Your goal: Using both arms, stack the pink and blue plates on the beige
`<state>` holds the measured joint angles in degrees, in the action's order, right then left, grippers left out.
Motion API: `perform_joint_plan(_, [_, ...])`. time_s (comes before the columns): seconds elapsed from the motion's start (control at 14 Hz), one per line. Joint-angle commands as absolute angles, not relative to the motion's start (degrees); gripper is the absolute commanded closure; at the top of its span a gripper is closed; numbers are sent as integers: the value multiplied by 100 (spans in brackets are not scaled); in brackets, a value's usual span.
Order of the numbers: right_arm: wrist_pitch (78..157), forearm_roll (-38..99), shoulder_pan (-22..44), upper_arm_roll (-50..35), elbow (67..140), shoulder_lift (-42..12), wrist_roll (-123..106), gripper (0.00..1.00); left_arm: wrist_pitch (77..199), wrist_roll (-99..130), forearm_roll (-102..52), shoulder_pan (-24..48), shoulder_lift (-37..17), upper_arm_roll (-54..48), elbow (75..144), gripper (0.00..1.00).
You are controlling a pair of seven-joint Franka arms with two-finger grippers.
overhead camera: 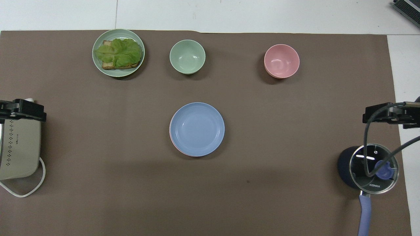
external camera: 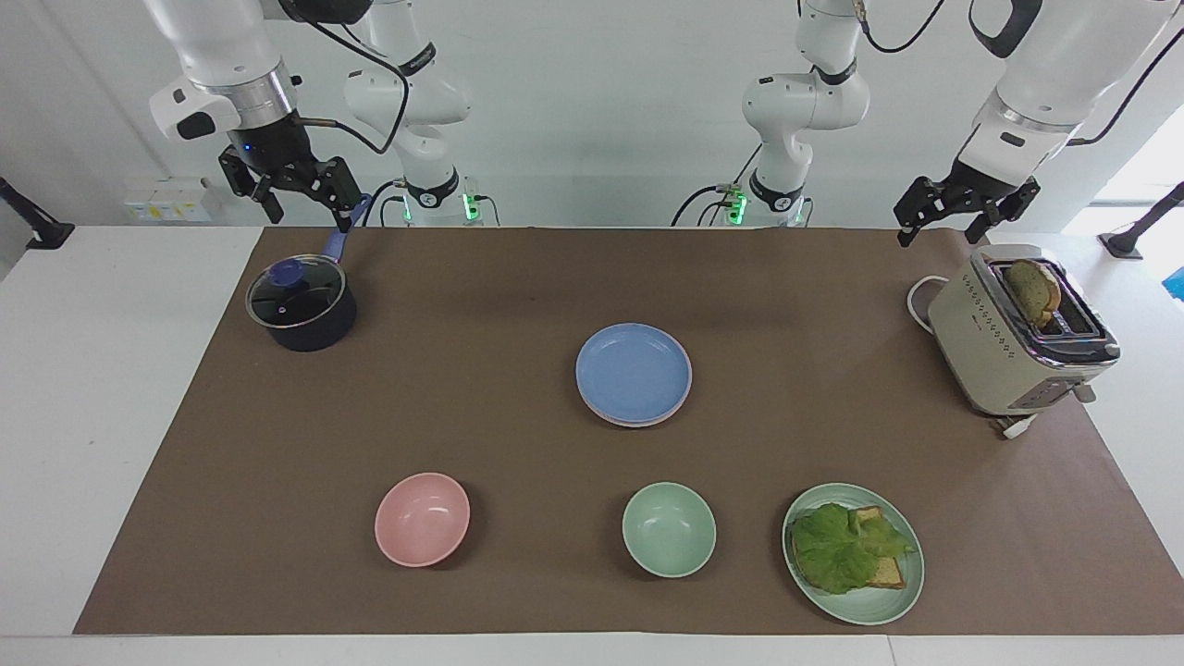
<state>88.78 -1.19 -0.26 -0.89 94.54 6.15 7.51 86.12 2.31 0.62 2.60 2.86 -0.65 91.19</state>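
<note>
The blue plate [external camera: 634, 372] [overhead camera: 197, 128] lies at the middle of the brown mat. It sits on top of the pink plate [overhead camera: 176, 149], of which only a thin rim shows at its edge. The beige plate is hidden. My right gripper [external camera: 312, 217] [overhead camera: 390, 114] hangs open and empty near the pot, at the right arm's end of the table. Over the toaster end, my left gripper [external camera: 939, 236] [overhead camera: 23, 109] is also raised, open and empty. Both grippers are well away from the plates.
A dark lidded pot [external camera: 301, 305] with a blue handle stands at the right arm's end. A beige toaster [external camera: 1013, 338] holding bread stands at the left arm's end. Farthest from the robots are a pink bowl [external camera: 422, 518], a green bowl [external camera: 668, 529] and a green plate [external camera: 869, 606] with toast and lettuce.
</note>
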Motion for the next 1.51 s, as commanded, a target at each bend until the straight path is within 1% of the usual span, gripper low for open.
perform_joint_plan(0.0, [8886,-9,87,17,9475,633,554,0,8613,272,114,229,387,-97,9220,0])
perform_joint_plan(0.14, [8771,9,324,358,9343,536,475,0,8613,272,114,229,387,-97,9220,0])
perform_joint_plan(0.36, [8824,-9,404,422,9369,545,466,0,8613,272,114,229,387,-97,9229,0])
perform_joint_plan(1.43, [8604,-9,211,457,9483,633,325,0,8613,272,114,229,387,-97,9220,0])
